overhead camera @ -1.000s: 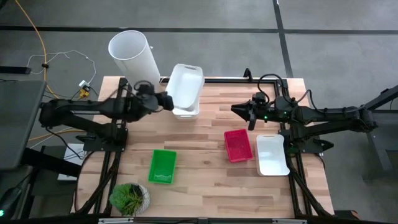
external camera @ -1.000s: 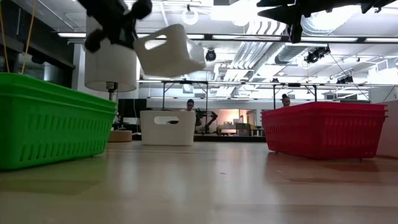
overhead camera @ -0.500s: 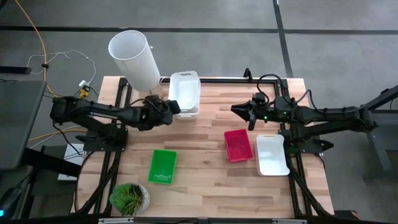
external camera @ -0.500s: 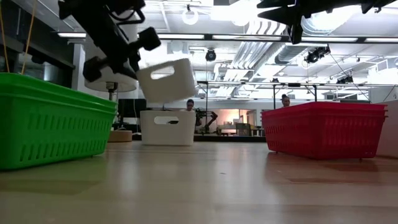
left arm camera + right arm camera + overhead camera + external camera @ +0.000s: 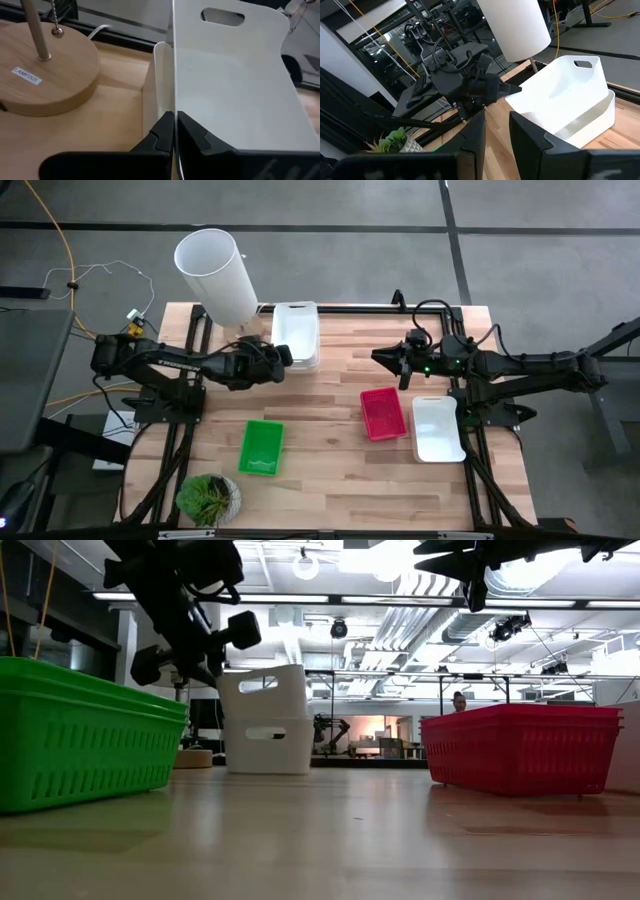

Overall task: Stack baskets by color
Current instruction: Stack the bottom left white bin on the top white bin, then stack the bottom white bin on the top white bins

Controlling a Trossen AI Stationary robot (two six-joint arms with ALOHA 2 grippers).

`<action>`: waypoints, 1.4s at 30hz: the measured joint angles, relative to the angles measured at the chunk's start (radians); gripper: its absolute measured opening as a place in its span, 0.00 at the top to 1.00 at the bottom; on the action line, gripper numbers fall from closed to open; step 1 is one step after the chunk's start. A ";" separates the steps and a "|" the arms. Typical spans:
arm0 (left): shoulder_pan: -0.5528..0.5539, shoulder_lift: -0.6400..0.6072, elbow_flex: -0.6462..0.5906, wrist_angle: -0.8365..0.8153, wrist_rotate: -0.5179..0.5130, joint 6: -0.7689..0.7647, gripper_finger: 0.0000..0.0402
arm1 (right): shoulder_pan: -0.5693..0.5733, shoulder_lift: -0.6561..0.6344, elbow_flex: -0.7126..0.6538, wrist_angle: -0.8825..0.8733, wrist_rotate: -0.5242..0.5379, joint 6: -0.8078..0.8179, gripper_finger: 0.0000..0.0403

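Observation:
A white basket sits nested in the top of a second white basket at the table's far middle, and my left gripper is shut on its side wall. My right gripper hangs above the table right of centre, its fingers a little apart with nothing between them. A red basket and a third white basket rest on their bottoms at the right. A green basket rests near the left front. My left gripper pinches the upper white basket's long left side wall at its rim, one finger inside the basket and one outside. The fingers slant down from the table's left and near side. The basket stands about level, its bottom inside the lower white basket.
A tall white lamp on a round wooden foot stands just left of the white stack. A potted plant is at the near left corner. Bare wood lies in the table's middle.
My left gripper has sunk and rolled while still shut on the white basket. The basket, held high and tilted a second ago, has come level and gone down into the lower white basket.

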 joint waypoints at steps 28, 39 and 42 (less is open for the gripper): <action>0.000 -0.092 0.006 0.062 0.079 0.222 0.62 | 0.000 0.000 0.000 -0.003 0.000 0.027 0.82; 0.001 -0.310 0.045 0.560 0.608 0.904 0.57 | 0.000 0.000 0.000 0.033 0.000 0.026 0.82; 0.005 -0.371 0.045 0.607 0.793 1.008 0.57 | 0.000 0.000 0.000 0.044 -0.003 0.027 0.82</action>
